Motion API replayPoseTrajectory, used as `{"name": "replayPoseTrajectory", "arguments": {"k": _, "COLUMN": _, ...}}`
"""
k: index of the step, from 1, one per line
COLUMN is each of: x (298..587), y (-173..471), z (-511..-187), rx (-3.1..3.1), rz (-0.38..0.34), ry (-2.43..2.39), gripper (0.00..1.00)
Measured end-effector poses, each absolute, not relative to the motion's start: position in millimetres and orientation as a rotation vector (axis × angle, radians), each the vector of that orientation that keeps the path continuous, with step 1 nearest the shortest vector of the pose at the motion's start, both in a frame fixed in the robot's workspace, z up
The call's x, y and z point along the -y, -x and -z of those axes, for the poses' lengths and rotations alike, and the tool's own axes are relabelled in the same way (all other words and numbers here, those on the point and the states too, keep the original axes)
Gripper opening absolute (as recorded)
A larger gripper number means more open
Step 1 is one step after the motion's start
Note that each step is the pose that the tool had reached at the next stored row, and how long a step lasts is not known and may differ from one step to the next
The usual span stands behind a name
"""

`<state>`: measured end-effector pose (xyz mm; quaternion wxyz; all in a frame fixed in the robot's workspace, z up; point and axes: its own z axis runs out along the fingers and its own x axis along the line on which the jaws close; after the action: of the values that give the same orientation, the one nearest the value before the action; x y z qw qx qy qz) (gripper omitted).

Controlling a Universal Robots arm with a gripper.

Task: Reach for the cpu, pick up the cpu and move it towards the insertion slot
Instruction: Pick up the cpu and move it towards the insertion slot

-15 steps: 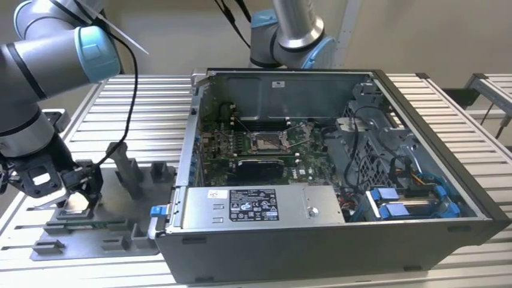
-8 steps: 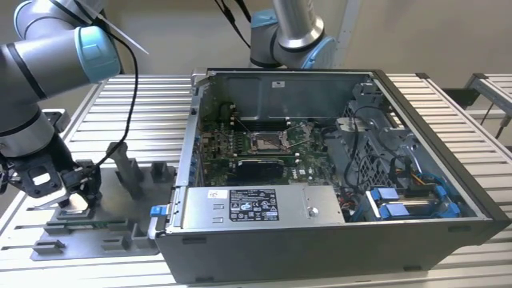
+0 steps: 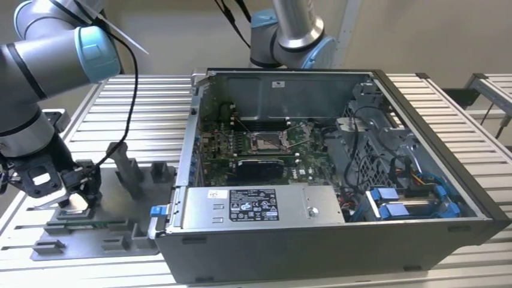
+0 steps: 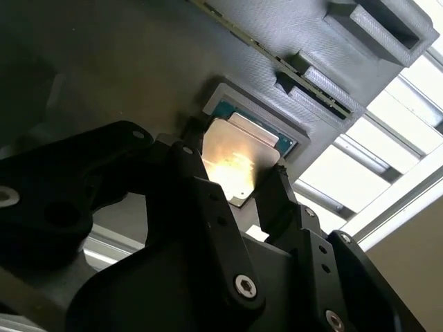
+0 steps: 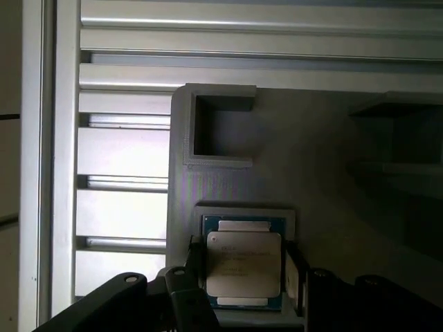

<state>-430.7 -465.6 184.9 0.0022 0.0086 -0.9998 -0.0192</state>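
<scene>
In the exterior view the arm (image 3: 36, 102) is bent down at the exterior view's left, with its tool (image 3: 72, 195) lowered onto the grey plastic tray (image 3: 120, 237), which lies on the slatted tabletop (image 3: 144, 108) just beside the open computer case (image 3: 336, 240). The insertion slot (image 3: 268, 141) sits on the motherboard (image 3: 240, 162) inside that case, well apart from the tool. In the second wrist view the cpu (image 4: 242, 155) lies flat in the tray's shallow square recess (image 4: 218, 93), its silvery top catching a bright glare, and the tool (image 4: 235, 185) straddles it with 1 of its 2 dark fingers (image 4: 197, 173) on each side. In the first wrist view the cpu (image 5: 243, 266) is seated squarely in the recess (image 5: 242, 209), its green edge showing around the metal lid. The tool (image 5: 243, 271) is closed, its jaws clamped on 2 opposite edges as far as I can judge. The reach looks finished and the pick-up is the step in hand. It calls for an even squeeze on both edges, keeping the chip level so it clears the recess walls without tipping.
</scene>
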Motion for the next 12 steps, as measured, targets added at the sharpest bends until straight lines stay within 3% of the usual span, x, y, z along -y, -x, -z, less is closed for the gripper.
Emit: {"name": "replayPoseTrajectory", "arguments": {"k": 12, "x": 466, "y": 431, "z": -209, "rx": 3.137, "rz": 0.061, "ry": -0.027, "gripper": 0.00}}
